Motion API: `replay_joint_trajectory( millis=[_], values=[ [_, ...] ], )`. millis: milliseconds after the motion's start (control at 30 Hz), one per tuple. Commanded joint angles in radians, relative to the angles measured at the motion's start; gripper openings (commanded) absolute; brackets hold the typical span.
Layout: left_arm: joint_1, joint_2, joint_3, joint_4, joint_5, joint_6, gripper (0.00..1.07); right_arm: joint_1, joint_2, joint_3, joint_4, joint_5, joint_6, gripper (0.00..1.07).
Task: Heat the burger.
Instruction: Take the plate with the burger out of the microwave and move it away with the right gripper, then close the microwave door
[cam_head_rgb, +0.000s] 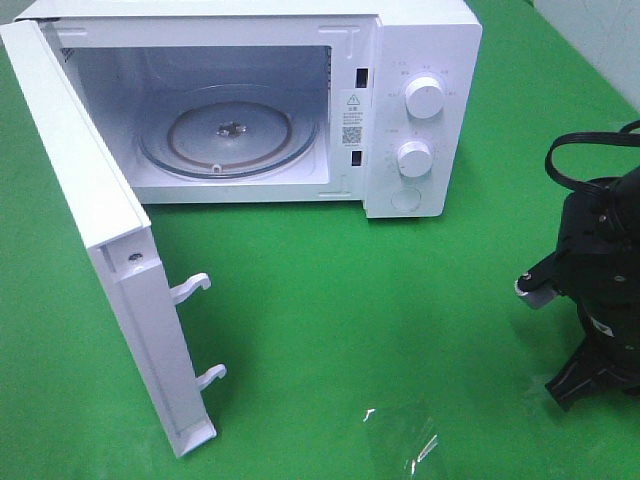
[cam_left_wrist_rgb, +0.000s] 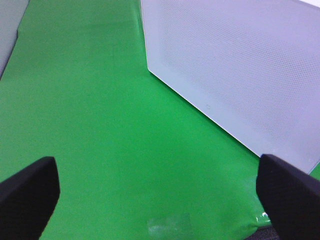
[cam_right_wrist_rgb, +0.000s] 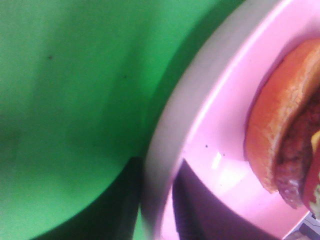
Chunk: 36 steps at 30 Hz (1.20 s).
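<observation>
Locate the burger in the right wrist view: it lies on the pink plate, its brown bun and dark patty visible at close range. The plate rim fills much of that view, with the green table cover beside it. A dark shape, likely a finger of the right gripper, sits against the plate rim; you cannot tell whether the right jaws are parted or pinching the rim. In the exterior high view, neither burger nor plate is visible; the right arm stands at the right edge. The left gripper has its jaws spread wide and holds nothing, hovering over the green cover near the outer face of the microwave door. The microwave stands open, its glass turntable bare.
</observation>
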<state>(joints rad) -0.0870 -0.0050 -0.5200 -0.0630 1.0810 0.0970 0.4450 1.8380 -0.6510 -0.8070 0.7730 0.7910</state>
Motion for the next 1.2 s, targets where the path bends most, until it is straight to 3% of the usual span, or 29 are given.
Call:
replay_joint_trajectory(
  millis=[33,167,467,733,1200],
  values=[
    [0.001,-0.007,0.003,0.002,-0.011,-0.004,1.0,-0.001,-0.006,-0.003,0.02,0.004,-0.023,0.37],
    [0.001,-0.007,0.003,0.002,-0.011,-0.004,1.0,-0.001,-0.064,-0.006,0.069,-0.001,-0.093,0.47],
    [0.001,-0.007,0.003,0.002,-0.011,-0.004,1.0,-0.001,-0.235,-0.006,0.14,-0.007,-0.206,0.53],
    [0.001,-0.007,0.003,0.002,-0.011,-0.004,1.0,-0.001,-0.453,-0.006,0.262,-0.008,-0.341,0.75],
    [0.001,-0.007,0.003,0.002,-0.011,-0.004,1.0,-0.001,-0.774,-0.006,0.519,0.053,-0.543,0.76]
  ],
)
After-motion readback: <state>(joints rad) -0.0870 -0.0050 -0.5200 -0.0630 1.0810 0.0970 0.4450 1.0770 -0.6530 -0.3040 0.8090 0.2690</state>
